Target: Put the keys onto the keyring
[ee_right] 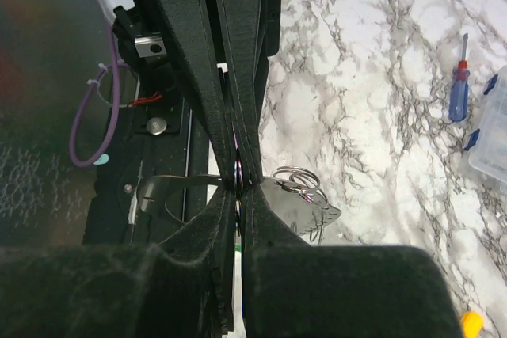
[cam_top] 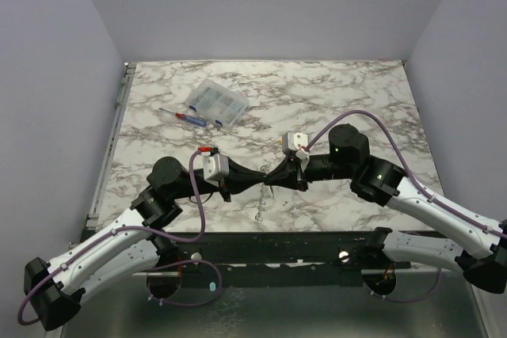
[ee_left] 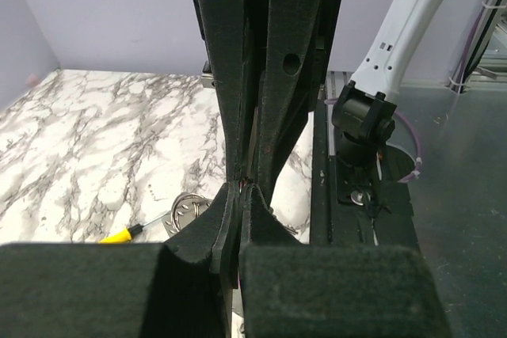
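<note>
My left gripper [cam_top: 252,179] and right gripper [cam_top: 273,177] meet tip to tip above the table's near edge. In the right wrist view my right gripper [ee_right: 240,187] is shut on a thin iridescent piece held edge-on, with a speck of green deeper between the fingers: the key [ee_right: 237,170]. The keyring [ee_right: 176,185], a thin grey band, loops out to the left of the pinch point. Steel rings [ee_right: 298,177] and a flat metal tag [ee_right: 313,213] hang on the other side. My left gripper [ee_left: 240,191] is shut at the same point, apparently on the band, which is hidden there.
A clear compartment box [cam_top: 216,102] and a red-and-blue screwdriver [cam_top: 187,116] lie at the back left. A yellow stick with a black tip [ee_left: 120,234] lies under the grippers. A small chain of rings [cam_top: 261,205] hangs below the tips. The black base rail [cam_top: 317,244] runs just in front.
</note>
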Robot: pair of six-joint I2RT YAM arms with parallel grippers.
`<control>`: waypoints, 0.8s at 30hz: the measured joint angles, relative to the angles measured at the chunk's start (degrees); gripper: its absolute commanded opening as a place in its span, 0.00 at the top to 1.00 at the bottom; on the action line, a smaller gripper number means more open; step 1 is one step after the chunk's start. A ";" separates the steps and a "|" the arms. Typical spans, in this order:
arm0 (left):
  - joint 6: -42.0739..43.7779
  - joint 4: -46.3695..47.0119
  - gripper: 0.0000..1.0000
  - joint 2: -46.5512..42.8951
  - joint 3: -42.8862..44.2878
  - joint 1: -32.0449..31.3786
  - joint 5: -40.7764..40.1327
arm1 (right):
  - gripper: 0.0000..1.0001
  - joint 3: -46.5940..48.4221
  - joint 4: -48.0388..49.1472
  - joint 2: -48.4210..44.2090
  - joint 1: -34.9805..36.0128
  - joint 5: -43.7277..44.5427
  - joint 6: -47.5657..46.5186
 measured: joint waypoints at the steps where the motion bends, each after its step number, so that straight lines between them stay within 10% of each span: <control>1: 0.15 -0.07 0.82 0.00 -0.02 0.02 -0.02 | 0.99 1.07 -1.46 0.57 0.00 0.04 -0.31; 8: 2.80 -1.70 0.47 0.26 0.52 0.24 -0.83 | 0.99 11.76 -17.55 5.22 0.02 3.23 -2.93; 24: 6.99 -8.22 0.59 4.20 2.43 0.26 -0.76 | 0.99 18.97 -35.39 13.57 0.83 8.74 -5.66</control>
